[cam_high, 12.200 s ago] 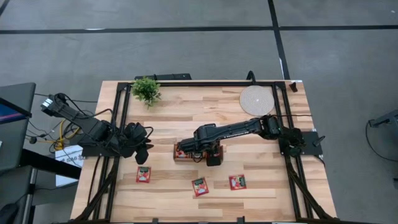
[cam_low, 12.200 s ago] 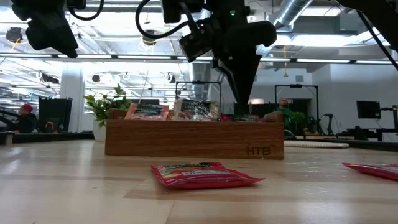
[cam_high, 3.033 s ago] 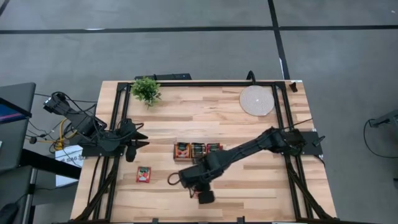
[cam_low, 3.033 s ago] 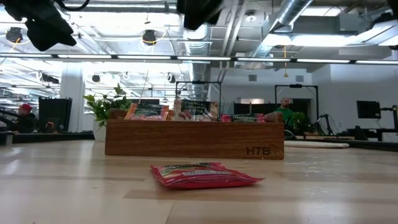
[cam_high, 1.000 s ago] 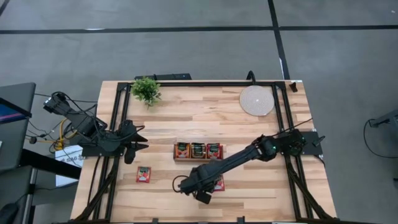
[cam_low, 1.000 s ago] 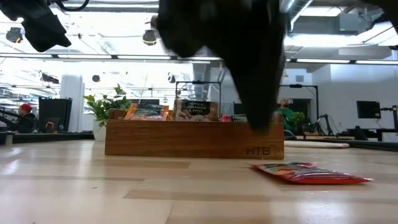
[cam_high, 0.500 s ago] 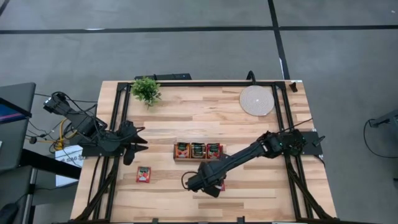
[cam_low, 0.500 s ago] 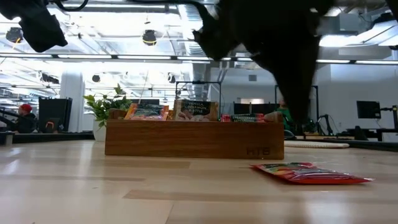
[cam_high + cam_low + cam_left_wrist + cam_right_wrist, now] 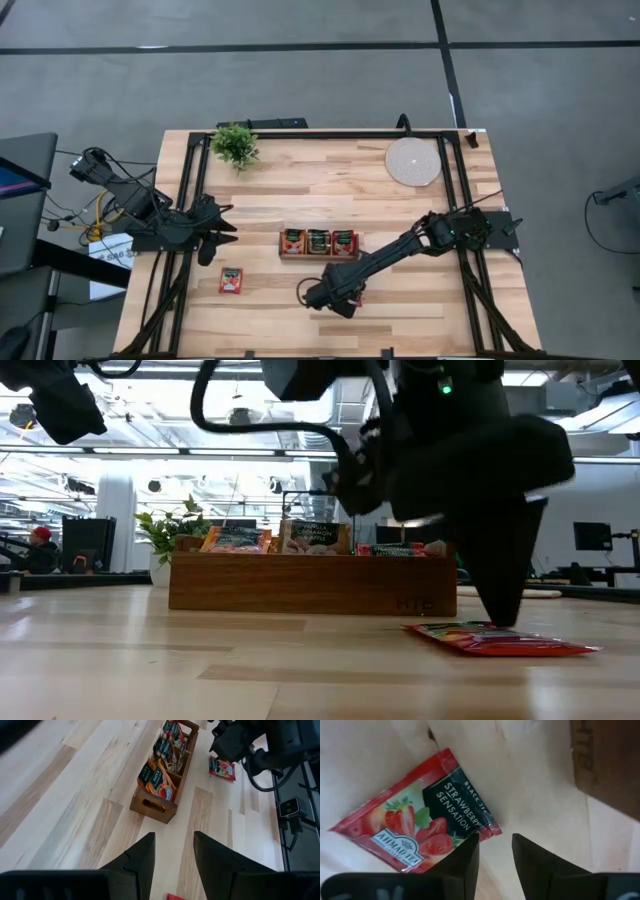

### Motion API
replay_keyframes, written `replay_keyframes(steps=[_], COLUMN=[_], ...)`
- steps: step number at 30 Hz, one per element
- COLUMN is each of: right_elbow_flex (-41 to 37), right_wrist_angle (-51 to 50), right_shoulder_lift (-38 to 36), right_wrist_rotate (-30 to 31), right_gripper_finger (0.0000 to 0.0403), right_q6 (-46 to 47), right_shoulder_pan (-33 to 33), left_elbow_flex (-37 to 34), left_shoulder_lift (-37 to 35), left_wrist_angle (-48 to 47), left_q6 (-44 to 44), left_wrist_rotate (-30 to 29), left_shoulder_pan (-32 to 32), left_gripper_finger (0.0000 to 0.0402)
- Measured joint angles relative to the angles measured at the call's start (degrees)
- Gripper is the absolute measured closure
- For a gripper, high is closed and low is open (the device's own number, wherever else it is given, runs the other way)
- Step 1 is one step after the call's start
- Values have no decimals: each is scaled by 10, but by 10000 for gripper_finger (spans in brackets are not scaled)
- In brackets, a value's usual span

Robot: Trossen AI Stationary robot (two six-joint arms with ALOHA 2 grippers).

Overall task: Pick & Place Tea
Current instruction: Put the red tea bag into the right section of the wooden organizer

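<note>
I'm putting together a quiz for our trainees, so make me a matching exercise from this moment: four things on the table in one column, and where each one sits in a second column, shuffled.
Things:
1. potted plant
2. round coaster
3. wooden tray
4. strawberry sachet

Places:
A. middle of the table, holding sachets
B. flat on the table, under the right gripper
C. far right corner
D. far left corner

Pairs: 1-D, 2-C, 3-A, 4-B
</note>
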Motion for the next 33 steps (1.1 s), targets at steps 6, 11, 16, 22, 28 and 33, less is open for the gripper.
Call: replay_keyframes(steps=[6,11,16,22,28,33], right_elbow_flex=[-30,-35,-35,-38,-37,-37], right_wrist_angle=[27,20,-4,-29,-31,-27], right_shoulder_lift=[-4,-4,-1,-18,-74,-84], right_wrist_rotate=[-24,-36,-47,-45,-10,3], right_gripper_finger=[291,291,291,291,291,291], right_q6=[14,23,41,84,109,25], right_shoulder_pan=[3,19,41,63,69,62], left_elbow_flex=[0,0,0,0,0,0], left_shoulder_lift=[0,0,0,0,0,0], left_wrist_angle=[0,0,0,0,0,2], left_q6=[0,0,0,1,2,2], left_wrist_rotate=[0,4,6,6,6,6], left_shoulder_pan=[0,0,0,0,0,0], left_gripper_finger=[276,276,276,276,276,276])
